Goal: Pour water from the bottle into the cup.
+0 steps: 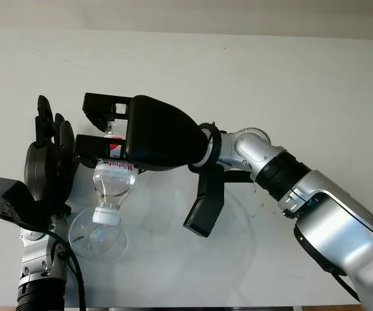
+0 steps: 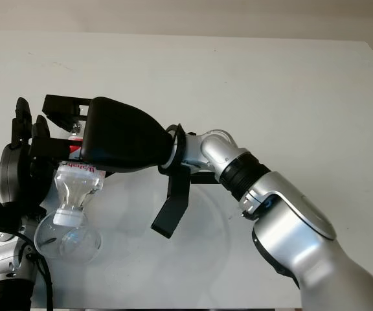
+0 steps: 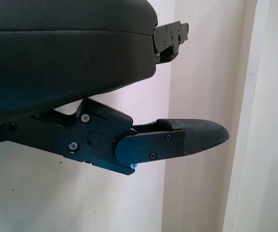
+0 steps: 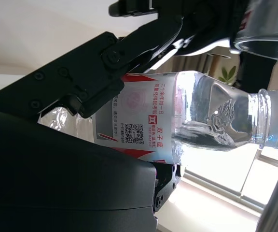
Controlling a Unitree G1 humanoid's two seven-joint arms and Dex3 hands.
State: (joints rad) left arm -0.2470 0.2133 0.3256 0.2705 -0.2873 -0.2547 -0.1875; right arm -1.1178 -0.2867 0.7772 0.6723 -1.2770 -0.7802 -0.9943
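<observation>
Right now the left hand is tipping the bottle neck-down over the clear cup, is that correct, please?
Not quite: the right hand grips the bottle, tipped neck-down over the clear cup, as the left eye view shows. The left hand is empty.

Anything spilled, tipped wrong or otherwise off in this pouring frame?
The bottle's cap is still on. The right hand holds the bottle tipped neck-down over the cup, which stands at the table's near left. No puddle shows on the table.
</observation>
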